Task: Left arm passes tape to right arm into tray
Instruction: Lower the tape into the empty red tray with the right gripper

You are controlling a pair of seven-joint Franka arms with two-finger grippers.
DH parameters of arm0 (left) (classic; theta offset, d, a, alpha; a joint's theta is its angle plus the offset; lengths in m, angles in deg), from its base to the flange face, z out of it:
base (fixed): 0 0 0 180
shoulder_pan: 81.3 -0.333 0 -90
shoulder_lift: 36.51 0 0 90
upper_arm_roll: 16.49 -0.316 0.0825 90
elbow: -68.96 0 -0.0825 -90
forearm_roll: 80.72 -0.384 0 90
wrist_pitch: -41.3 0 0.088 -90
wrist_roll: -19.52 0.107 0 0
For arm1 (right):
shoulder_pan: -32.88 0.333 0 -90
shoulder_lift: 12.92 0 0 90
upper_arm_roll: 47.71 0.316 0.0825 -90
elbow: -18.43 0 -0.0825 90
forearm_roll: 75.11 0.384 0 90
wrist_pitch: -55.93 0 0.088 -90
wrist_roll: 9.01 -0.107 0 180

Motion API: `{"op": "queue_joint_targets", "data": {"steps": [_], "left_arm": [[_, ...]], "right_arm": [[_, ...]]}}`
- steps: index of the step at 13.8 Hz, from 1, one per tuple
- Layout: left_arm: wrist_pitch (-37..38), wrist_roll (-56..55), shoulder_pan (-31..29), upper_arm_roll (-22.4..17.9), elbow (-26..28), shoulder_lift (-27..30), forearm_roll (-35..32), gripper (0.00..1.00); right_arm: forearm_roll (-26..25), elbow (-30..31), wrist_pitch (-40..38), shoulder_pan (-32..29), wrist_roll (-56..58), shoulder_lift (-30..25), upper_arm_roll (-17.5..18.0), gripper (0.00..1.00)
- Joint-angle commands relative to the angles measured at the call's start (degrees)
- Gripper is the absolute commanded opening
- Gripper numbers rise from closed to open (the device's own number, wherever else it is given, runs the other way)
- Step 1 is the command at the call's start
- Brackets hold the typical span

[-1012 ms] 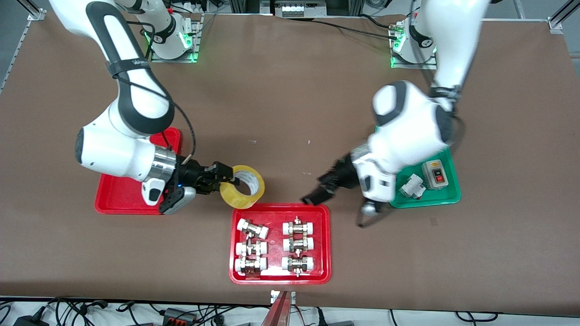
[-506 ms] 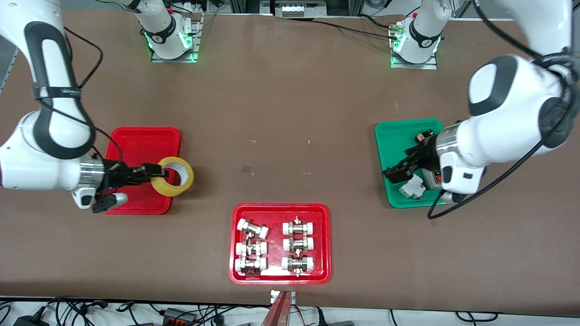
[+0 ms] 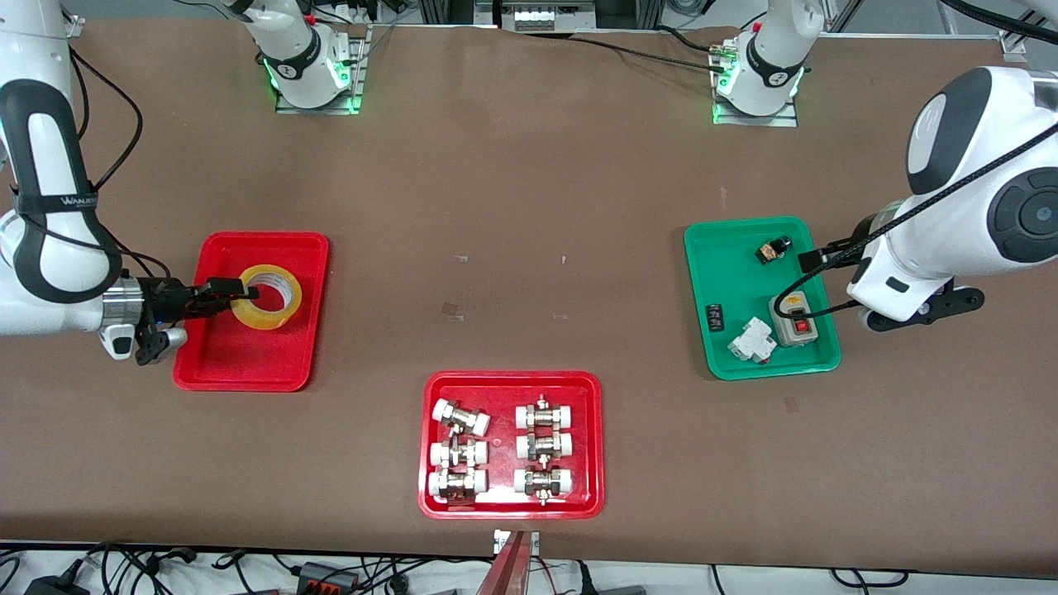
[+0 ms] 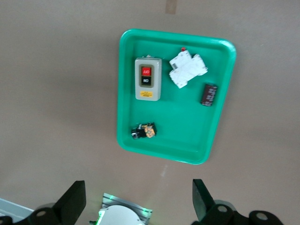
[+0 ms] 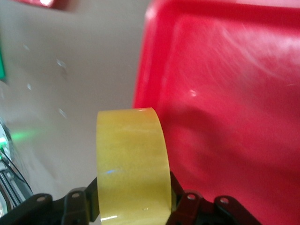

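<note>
The yellowish tape roll is clamped in my right gripper, which is shut on its wall. It hangs just above the plain red tray, over the part farther from the front camera. In the right wrist view the tape stands on edge between the black fingers, with the red tray floor beneath. My left gripper is open and empty. It is raised near the green tray's outer edge at the left arm's end, mostly hidden under its wrist in the front view.
A red tray with several white-capped metal fittings lies near the front camera at mid-table. A green tray holds a grey switch box, a white breaker and small dark parts; it also shows in the left wrist view.
My right arm carried the tape from mid-table toward its own end, over the plain red tray. My left arm drew back, open, from mid-table past the green tray.
</note>
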Motion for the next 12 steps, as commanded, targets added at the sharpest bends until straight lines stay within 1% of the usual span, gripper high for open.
{"op": "queue_joint_targets", "data": {"steps": [1, 2, 3, 4, 5, 6, 10, 12], "left_arm": [[-8.22, 3.11, -2.49, 1.18, 13.6, 8.45, -1.16, 1.0], [-12.78, 3.11, -2.5, 1.18, 19.23, 11.79, -0.98, 1.0], [-15.44, 3.11, -2.5, 1.18, 22.15, 13.74, -0.98, 1.0], [-15.55, 3.28, -2.5, 1.18, 21.14, 13.58, -0.98, 1.0], [-15.46, 4.5, -2.93, 0.84, 19.82, 13.5, -0.98, 1.0], [-15.46, 6.25, -3.11, 0.74, 19.38, 13.49, -0.98, 1.0], [-14.59, 8.56, -3.29, 1.09, 18.85, 13.76, -0.72, 1.0], [-14.94, 10.83, -3.37, 0.75, 16.84, 12.97, -0.98, 1.0]], "right_arm": [[-2.19, 0.14, -0.48, -1.2, 1.23, 1.65, 1.06, 0.0], [-2.89, 0.49, -0.22, -1.2, 1.23, 2.0, 1.06, 0.04], [-3.59, 0.4, 0.05, -1.11, 1.23, 2.18, 1.06, 0.17], [-4.9, 0.4, 0.57, -0.85, 1.23, 2.27, 1.06, 0.42], [-6.14, 0.4, 1.45, -0.67, 1.23, 2.27, 1.06, 0.76], [-7.19, 0.32, 2.24, -0.41, 1.32, 2.18, 1.06, 1.0], [-15.8, -0.3, 4.87, 3.36, 1.15, -0.1, 1.14, 1.0], [-20.1, -0.3, 6.02, 5.56, 0.36, -1.68, 1.14, 1.0]]}}
